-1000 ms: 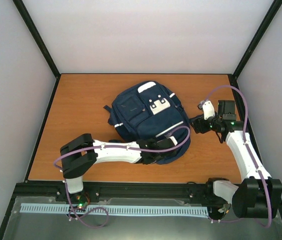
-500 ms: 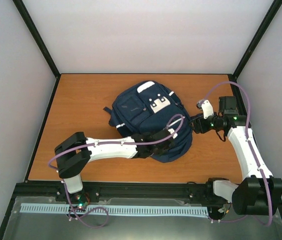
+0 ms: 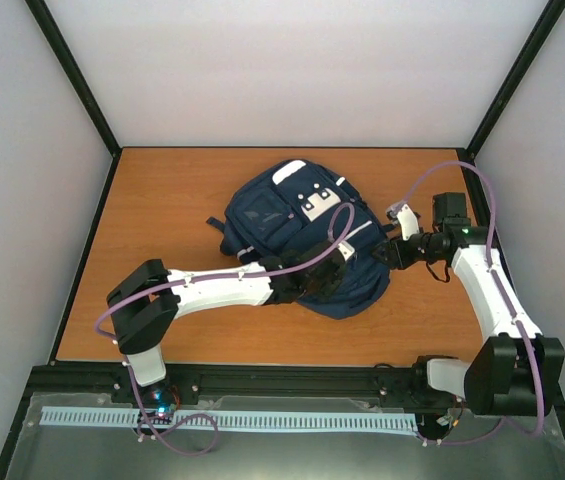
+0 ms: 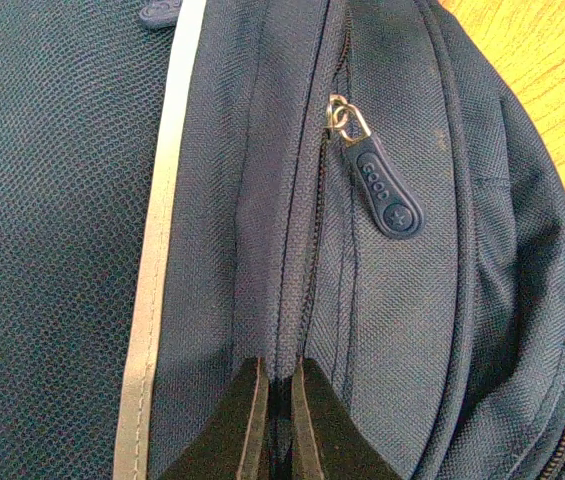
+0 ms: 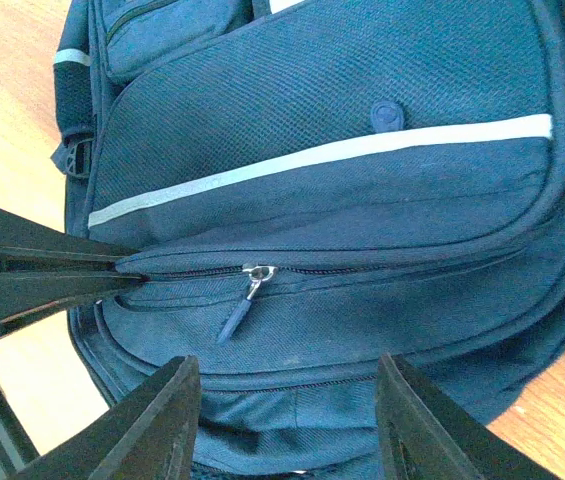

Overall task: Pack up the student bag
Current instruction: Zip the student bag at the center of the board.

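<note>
The student bag is navy with white stripes and lies mid-table. My left gripper is over its near right part, shut on a fold of bag fabric along the zip seam. The fingertips pinch that fold just below the zip pull. My right gripper is at the bag's right edge. It is open, its fingers standing wide on either side of the bag's side panel. The zip pull hangs just ahead of them, and the left gripper's fingers reach in from the left.
A dark strap sticks out at the bag's left side. Bare orange table lies left of the bag and a narrower strip to its right. Walls and black frame posts close in the table.
My left arm has pushed farther over the bag with the pinched fabric, and the bag's near right side has shifted. My right gripper has come in to the bag's edge, its jaws narrowing.
</note>
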Motion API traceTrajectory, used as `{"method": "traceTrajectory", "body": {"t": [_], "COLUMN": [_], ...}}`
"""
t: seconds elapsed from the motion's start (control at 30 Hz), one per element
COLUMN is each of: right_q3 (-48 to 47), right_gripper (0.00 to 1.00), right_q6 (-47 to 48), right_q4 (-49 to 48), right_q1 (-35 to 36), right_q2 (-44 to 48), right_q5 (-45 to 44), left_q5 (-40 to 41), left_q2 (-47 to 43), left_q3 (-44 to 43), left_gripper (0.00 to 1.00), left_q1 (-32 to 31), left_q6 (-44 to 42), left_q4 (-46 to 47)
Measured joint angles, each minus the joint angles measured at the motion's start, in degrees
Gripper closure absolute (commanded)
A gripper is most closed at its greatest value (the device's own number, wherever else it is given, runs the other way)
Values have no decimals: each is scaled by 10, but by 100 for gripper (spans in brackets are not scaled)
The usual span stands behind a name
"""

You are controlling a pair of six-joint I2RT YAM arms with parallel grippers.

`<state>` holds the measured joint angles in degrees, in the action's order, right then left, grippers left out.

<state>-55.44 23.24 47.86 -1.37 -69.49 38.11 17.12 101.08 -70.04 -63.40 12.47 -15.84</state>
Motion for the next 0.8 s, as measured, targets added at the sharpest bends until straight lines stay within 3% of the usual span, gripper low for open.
{"method": "traceTrajectory", "body": {"t": [0.27,0.6,0.8], "right_q3": [0,4,7], "right_gripper": [57,64,78], "right_q6": [1,-9,-19], "right_q4": [-2,-28,-42], "right_q1": [33,103,121], "right_q2": [-28,-65,-77], "right_q5": [15,-29,-56], "left_q5": [-3,-8,-8], "left_q2": [0,0,0], "left_q3": [-7,-9,-9], "left_gripper": [99,99,99], "left_q1": [2,4,4], "left_q6": [15,24,24], "left_q4": [5,10,10]}}
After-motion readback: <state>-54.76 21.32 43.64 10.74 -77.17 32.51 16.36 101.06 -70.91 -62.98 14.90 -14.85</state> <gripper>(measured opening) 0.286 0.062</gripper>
